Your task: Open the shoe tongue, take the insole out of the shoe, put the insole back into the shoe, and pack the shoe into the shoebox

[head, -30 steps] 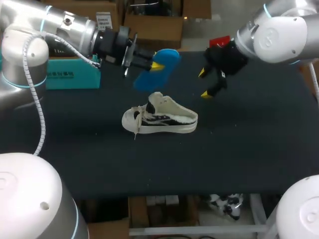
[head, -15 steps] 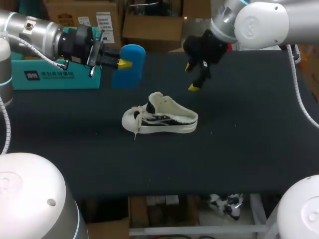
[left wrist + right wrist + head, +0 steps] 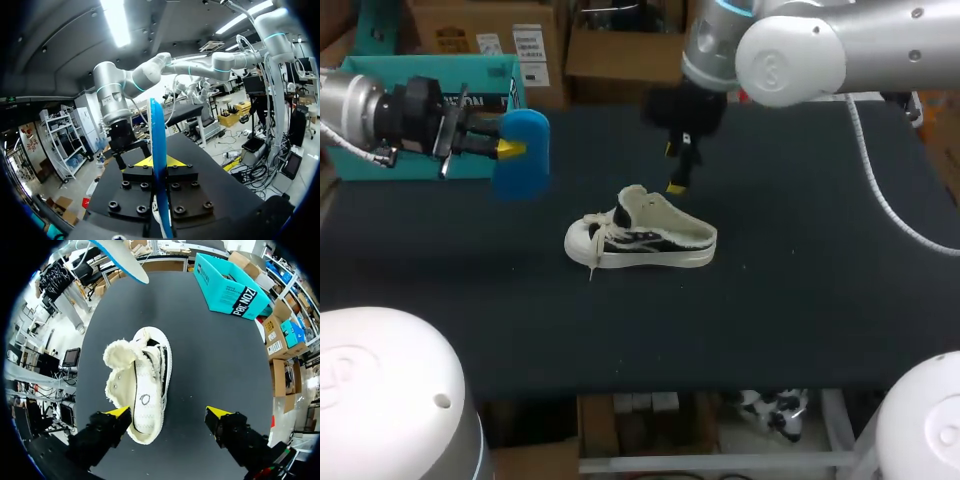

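Plainly, our left gripper (image 3: 510,150) (image 3: 159,161) had its fingers clamped on the blue insole (image 3: 523,152) (image 3: 158,140), one against each flat face, so that the insole stood on edge between them. We held it above the left part of the table (image 3: 820,300), just in front of the teal shoebox (image 3: 485,72) (image 3: 227,285). Our right gripper (image 3: 673,168) (image 3: 168,412) hung with its fingers spread wide and held nothing. One of its yellow tips showed over one end of the shoe (image 3: 640,240) (image 3: 140,390), the other over bare table. The white shoe stood on its sole near the table's middle, its tongue lifted, well apart from the shoebox.
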